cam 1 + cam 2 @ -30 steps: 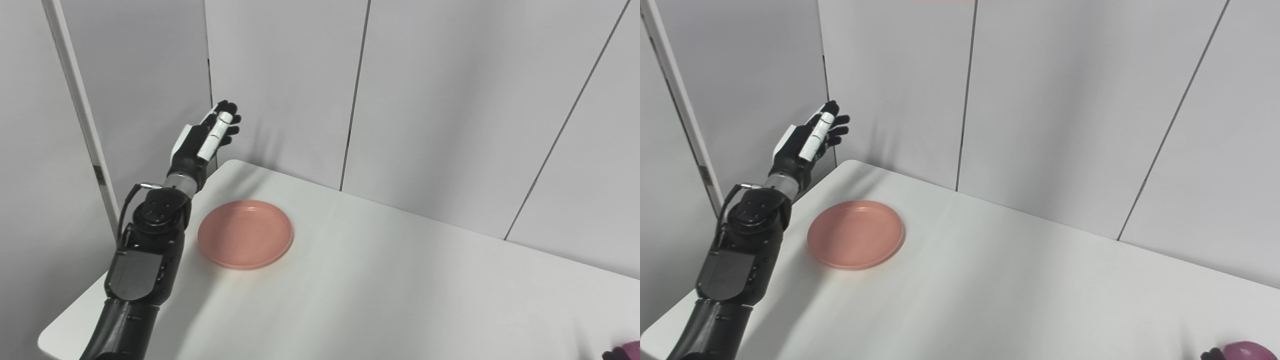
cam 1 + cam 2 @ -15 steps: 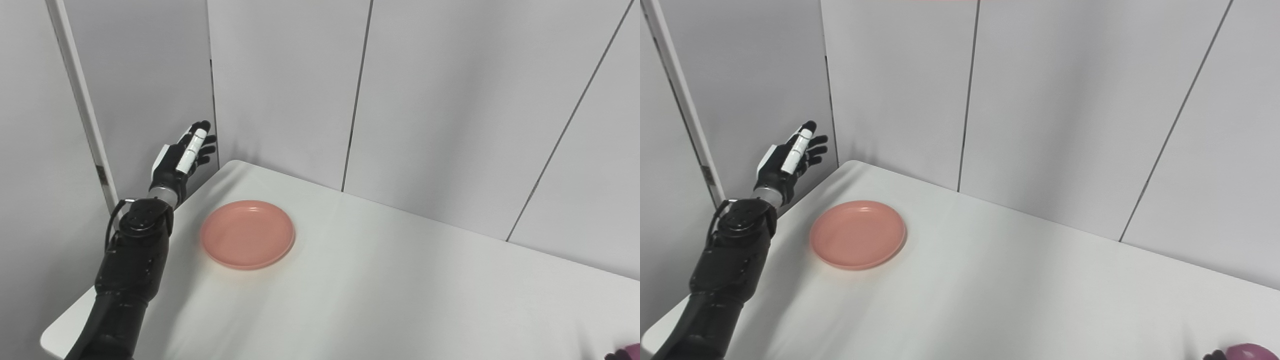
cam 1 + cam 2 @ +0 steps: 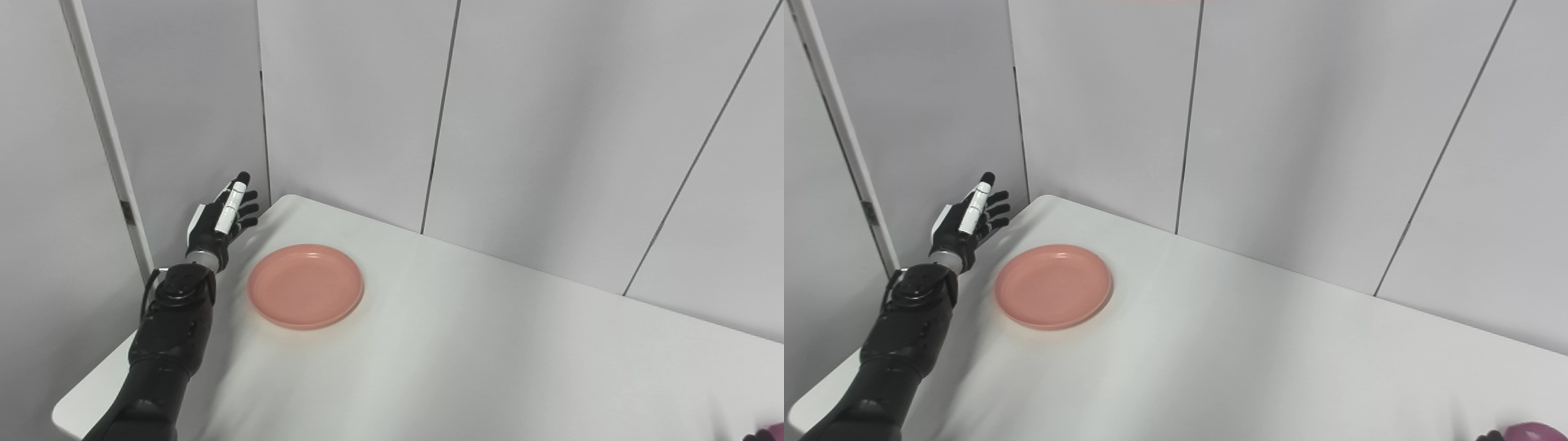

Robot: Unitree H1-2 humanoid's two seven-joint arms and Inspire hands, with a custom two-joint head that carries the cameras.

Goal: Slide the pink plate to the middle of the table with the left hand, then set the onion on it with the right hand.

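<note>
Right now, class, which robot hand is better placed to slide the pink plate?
Left. The left robot hand hovers open just beside the pink plate; the right is barely visible at the bottom right corner, by the onion.

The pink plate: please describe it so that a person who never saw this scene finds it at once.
On the white table, look toward its far left corner, beside the open left hand. The pink plate lies flat there, round, shallow and empty, the only salmon-coloured thing.
</note>
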